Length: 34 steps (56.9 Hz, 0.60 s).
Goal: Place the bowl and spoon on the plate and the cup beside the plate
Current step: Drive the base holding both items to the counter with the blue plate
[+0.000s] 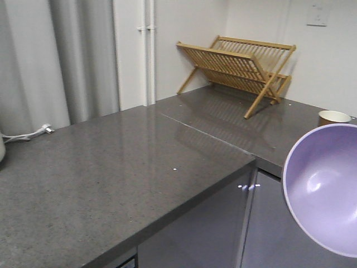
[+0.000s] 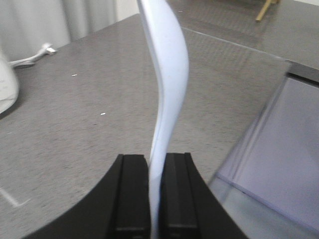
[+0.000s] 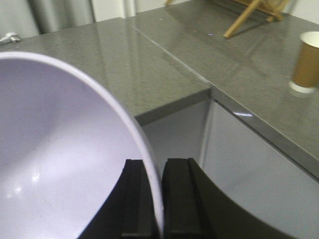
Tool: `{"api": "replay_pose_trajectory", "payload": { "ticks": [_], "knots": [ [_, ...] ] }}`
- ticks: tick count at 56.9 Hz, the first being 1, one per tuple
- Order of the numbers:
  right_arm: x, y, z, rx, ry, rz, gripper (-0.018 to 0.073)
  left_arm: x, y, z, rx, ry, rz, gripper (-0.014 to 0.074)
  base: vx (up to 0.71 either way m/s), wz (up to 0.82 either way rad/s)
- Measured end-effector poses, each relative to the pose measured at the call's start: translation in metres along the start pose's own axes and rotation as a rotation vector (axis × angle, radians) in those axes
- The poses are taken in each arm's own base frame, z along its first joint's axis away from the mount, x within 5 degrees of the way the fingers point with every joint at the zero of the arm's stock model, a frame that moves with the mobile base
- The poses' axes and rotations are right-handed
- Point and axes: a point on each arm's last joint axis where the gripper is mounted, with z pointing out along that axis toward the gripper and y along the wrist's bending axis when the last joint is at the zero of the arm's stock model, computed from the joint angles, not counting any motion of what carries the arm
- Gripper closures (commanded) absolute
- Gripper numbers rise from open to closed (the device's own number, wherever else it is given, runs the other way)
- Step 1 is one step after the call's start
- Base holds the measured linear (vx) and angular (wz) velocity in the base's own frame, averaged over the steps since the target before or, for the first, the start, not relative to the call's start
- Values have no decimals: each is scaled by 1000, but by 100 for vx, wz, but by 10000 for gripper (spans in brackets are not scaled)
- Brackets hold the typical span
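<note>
Cord: white cord with a plug [image 1: 43,130] lies on the counter's far left edge, by the grey curtain [image 1: 56,56].
Counter: grey speckled counter [image 1: 111,167], L-shaped; the near section is in front, the far section runs to the wall.
Left gripper: left gripper [image 2: 155,165] has its black fingers [image 2: 132,194] pressed together on the plate's rim.
Plate: pale blue-white plate [image 2: 169,84] is held in the air above the near counter section. It stands upright and is seen edge-on, with the rim between the fingers and the rest of the plate rising out of the top of the left wrist view.
Rack: wooden folding dish rack [image 1: 240,67] stands on the far section, against the wall.
Cup: brown paper cup [image 3: 308,62] stands upright on the far section, right of the rack and well apart from both grippers. Only the white inner wall near its rim shows [image 1: 333,116]; the bottom is hidden, so I cannot tell the contents.
Bowl: lavender bowl [image 1: 326,187] is held off the counter, in front of the grey cabinet doors [image 1: 223,223]. It is tipped on edge with its opening facing the front camera. The inside shows bare smooth plastic with a few light glints.
Right gripper: right gripper [image 3: 155,169] is clamped on the bowl's rim, one finger inside the wall and one outside.
</note>
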Motion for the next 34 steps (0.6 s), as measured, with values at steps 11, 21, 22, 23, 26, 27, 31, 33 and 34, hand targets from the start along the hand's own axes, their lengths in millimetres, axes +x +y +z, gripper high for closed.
{"api": "replay_pose_trajectory", "payload": {
  "ticks": [11,21,22,23,26,27,31,33,34],
  "knots": [
    [0,0,0,0,0,0,568,0,0,0,0,0,0,599,-9,-48],
    [0,0,0,0,0,0,568,0,0,0,0,0,0,599,-4,-46],
    [0,0,0,0,0,0,568,0,0,0,0,0,0,599,0,-46],
    [0,0,0,0,0,0,568,0,0,0,0,0,0,599,1,-46],
    [0,0,0,0,0,0,568,0,0,0,0,0,0,599,3,-47],
    [0,0,0,0,0,0,568,0,0,0,0,0,0,599,4,-48],
    [0,0,0,-1,0,1,568,0,0,0,0,0,0,599,5,-49],
    [0,0,0,-1,0,1,568,0,0,0,0,1,0,599,8,-54],
    [0,0,0,-1,0,1,568,0,0,0,0,1,0,599,9,-54]
  ]
}}
